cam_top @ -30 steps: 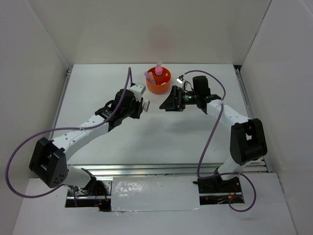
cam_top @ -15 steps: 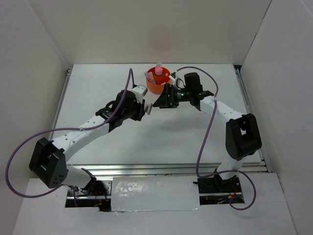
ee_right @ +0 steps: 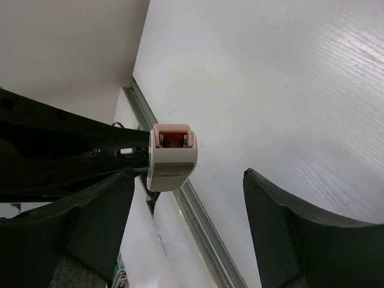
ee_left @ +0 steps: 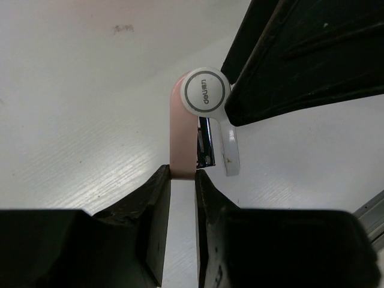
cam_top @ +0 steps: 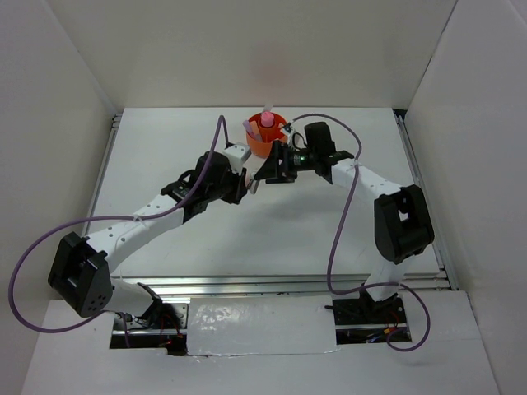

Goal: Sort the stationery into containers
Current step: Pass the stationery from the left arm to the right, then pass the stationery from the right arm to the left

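Note:
My left gripper point(cam_top: 246, 183) is shut on a small pink and white stapler-like item point(ee_left: 201, 114) and holds it up above the table; it also shows in the top view point(cam_top: 252, 185). My right gripper point(cam_top: 267, 172) is open, its jaws wide apart right beside that item. In the right wrist view the item point(ee_right: 171, 157) hangs by my left finger point(ee_right: 90, 222), apart from it. The round orange tub point(cam_top: 265, 145) stands just behind both grippers and holds a pink tube point(cam_top: 266, 121) and thin pens point(cam_top: 249, 127).
White walls enclose the table on the left, back and right. A metal rail point(cam_top: 105, 164) runs along the left edge, another point(cam_top: 416, 164) along the right. Purple cables loop off both arms.
My right gripper has swung left, from beside the tub to right against the item my left gripper holds. My left gripper has shifted slightly toward it.

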{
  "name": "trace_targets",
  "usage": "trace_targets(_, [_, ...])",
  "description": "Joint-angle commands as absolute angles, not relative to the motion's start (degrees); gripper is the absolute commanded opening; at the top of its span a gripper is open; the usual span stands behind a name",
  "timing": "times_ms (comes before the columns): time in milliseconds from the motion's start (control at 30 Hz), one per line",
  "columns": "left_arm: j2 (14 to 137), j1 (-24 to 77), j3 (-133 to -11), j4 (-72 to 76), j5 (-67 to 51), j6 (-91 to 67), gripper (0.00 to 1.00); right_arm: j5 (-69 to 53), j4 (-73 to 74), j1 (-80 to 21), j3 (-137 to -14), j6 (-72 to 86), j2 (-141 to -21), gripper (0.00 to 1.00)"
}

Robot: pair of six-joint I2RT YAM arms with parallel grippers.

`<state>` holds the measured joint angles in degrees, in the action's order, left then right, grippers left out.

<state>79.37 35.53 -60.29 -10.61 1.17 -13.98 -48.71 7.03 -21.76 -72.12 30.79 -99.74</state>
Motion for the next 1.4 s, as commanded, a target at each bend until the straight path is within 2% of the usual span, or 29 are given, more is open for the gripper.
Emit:
trace_targets(0, [78.1, 35.9, -63.4, -8.5, 0.4, -15.6, 0.0, -51.7, 4.7, -22.4, -74.7, 32.6, -100.9, 0.79])
trace_targets(100, [78.3, 35.9, -63.5, -8.3, 0.4, -15.6, 0.0, -52.2, 4.7, -22.7, -74.4, 33.0, -101.3, 0.74])
trace_targets(233, [78.4, 36.2, -63.5, -8.4, -0.6, -15.7, 0.0, -52.6, 3.0, -22.7, -73.9, 34.0, -101.9, 0.58])
trace_targets(467, [78.4, 36.7, -62.6, -8.0, -1.2, -16.1, 0.0, -55.4, 1.1, -22.7, -74.8, 36.1, -103.4, 0.49])
trace_targets(567, [78.2, 36.7, -62.1, -7.7, -1.4, -16.3, 0.0, -56.6, 0.3, -22.5, -74.5, 37.0, -103.8, 0.42])
trace_targets(700, [78.0, 36.7, -61.9, -7.6, -1.3, -16.1, 0.02, -57.7, -1.9, -22.6, -73.8, 37.7, -103.6, 0.24])
trace_targets(767, [77.9, 36.6, -61.9, -7.8, -1.0, -16.0, 0.14, -58.0, -2.2, -22.5, -73.1, 37.2, -102.9, 0.18])
trace_targets(800, [77.7, 36.5, -62.0, -8.0, -0.8, -15.9, 0.32, -58.3, -2.4, -22.5, -72.9, 36.8, -102.7, 0.16])
trace_targets(867, [77.3, 35.9, -63.3, -9.5, -1.1, -15.6, 0.49, -59.4, -2.6, -22.1, -71.7, 35.4, -101.5, 0.1])
trace_targets(900, [77.3, 34.4, -63.8, -10.2, -1.3, -16.1, 0.67, -59.8, -2.8, -21.5, -71.1, 34.9, -101.1, 0.08])
trace_targets(967, [76.6, 29.8, -65.6, -12.0, -7.5, -13.6, 0.79, -61.2, -2.7, -20.7, -69.8, 32.4, -99.7, 0.04])
trace_targets(1000, [76.1, 27.4, -65.9, -11.9, -13.1, -12.8, 0.8, -62.5, -2.6, -19.6, -69.4, 31.2, -99.2, 0.03])
trace_targets(1033, [75.5, 25.2, -65.5, -11.2, -26.5, -12.0, 0.81, -63.8, -2.8, -19.2, -68.7, 30.2, -98.9, 0.03])
trace_targets(1100, [74.0, 18.0, -63.6, -5.5, -39.8, -14.1, 0.8, -67.6, -4.4, -17.6, -67.8, 29.1, -98.3, 0.0])
trace_targets(1200, [73.7, 13.5, -62.8, -0.6, -46.1, -22.0, 0.76, -71.9, -8.9, -16.3, -65.6, 29.3, -97.1, 0.0])
trace_targets(1300, [73.7, 10.6, -59.8, 8.8, -53.0, -31.7, 0.69, -77.0, -20.2, -16.0, -62.7, 35.6, -95.8, 0.0])
trace_targets(1333, [73.8, 10.4, -58.5, 12.4, -54.7, -35.2, 0.67, -78.0, -25.6, -15.9, -60.1, 39.2, -95.3, 0.0])
trace_targets(1367, [73.9, 10.6, -57.3, 16.0, -57.4, -42.0, 0.65, -78.8, -39.2, -16.1, -58.8, 48.3, -95.4, 0.0])
